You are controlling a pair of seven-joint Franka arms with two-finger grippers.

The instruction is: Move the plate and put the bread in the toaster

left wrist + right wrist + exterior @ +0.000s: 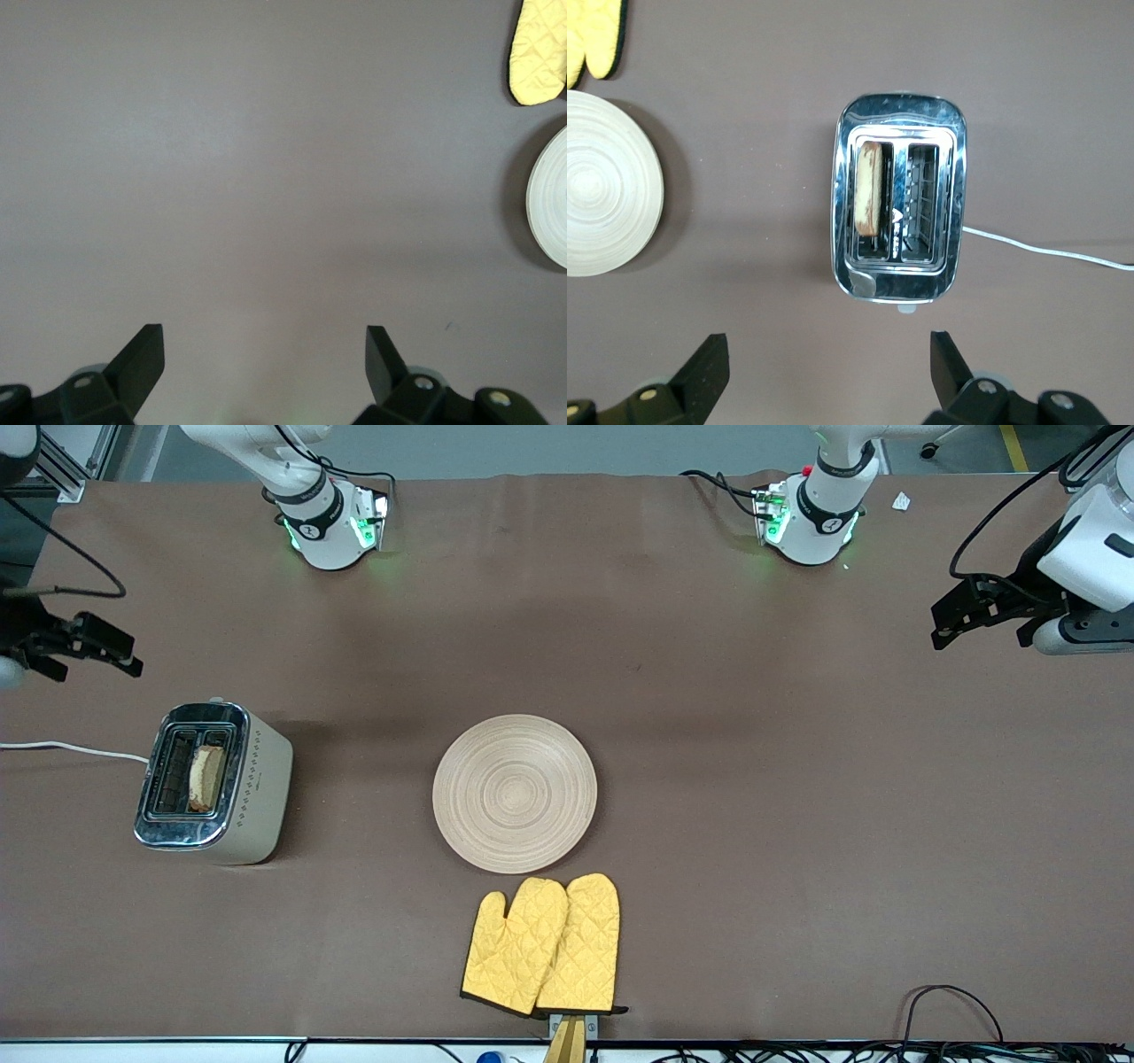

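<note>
The bread [206,778] is sitting in the toaster [213,784]; it seems soft and crumbly, best pinched by the crust. Both grippers, the left [266,354] and the right [830,359], are hanging with jaws spread.

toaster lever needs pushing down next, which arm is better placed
Right, probably. The right gripper hangs open by the toaster, which shows below it in its wrist view with the bread already in a slot. The left gripper waits open at the table's left-arm end.
</note>
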